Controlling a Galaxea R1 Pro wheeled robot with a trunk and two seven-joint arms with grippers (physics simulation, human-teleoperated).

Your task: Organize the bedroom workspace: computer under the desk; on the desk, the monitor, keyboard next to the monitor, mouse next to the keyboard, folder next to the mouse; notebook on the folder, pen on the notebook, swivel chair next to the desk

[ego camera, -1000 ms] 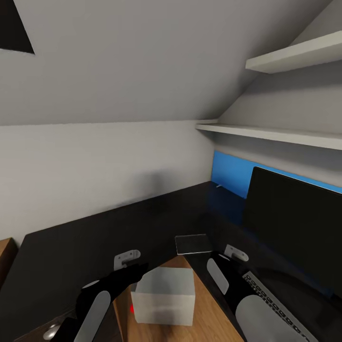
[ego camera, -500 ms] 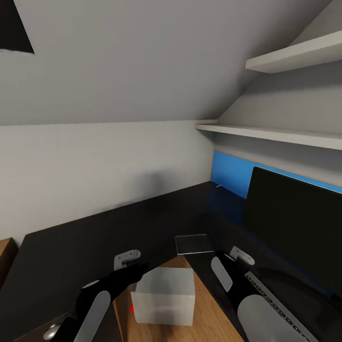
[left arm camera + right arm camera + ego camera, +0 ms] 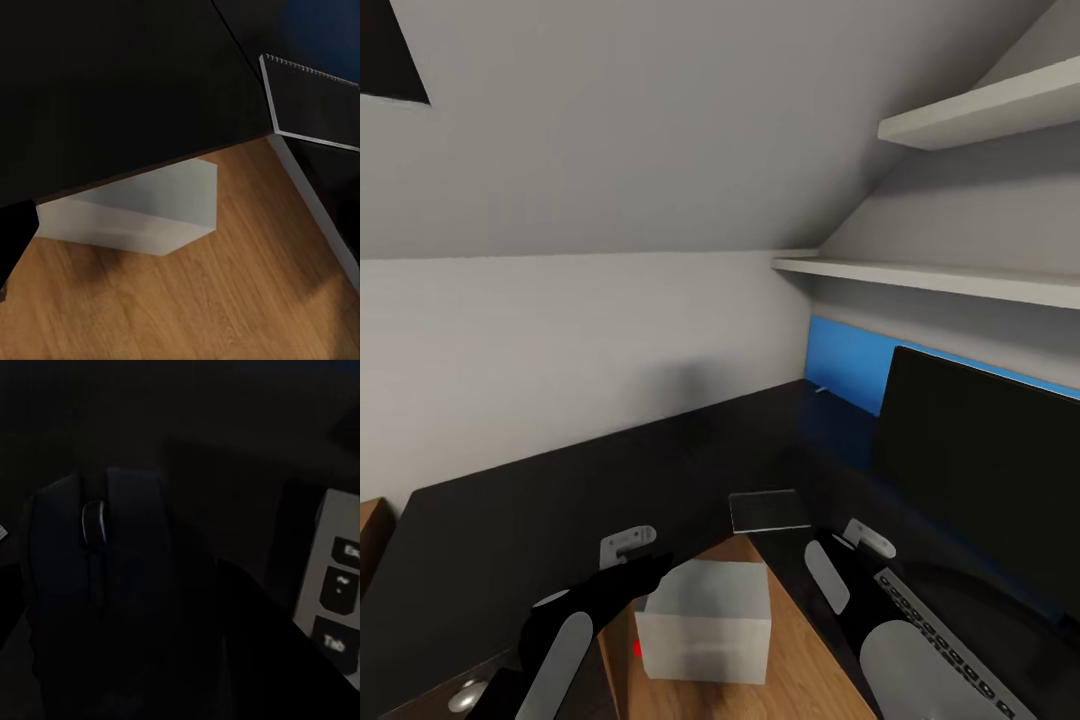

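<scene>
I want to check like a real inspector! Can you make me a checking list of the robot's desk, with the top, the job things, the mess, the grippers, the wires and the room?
Surface: glossy black desk.
Job's things: monitor standing on the desk; keyboard in front of it; mouse beside the keyboard; computer on the floor; notebook on the desk edge.
Clutter: nothing seen.
Grippers: both in view, state unclear.
Cables: nothing seen.
Surroundings: blue wall panel, white shelves.

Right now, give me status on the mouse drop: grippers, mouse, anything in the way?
Gripper states unreadable. Mouse close under right wrist camera, on dark desk, keyboard alongside. Notebook lies near the right arm. Nothing seen blocking.
</scene>
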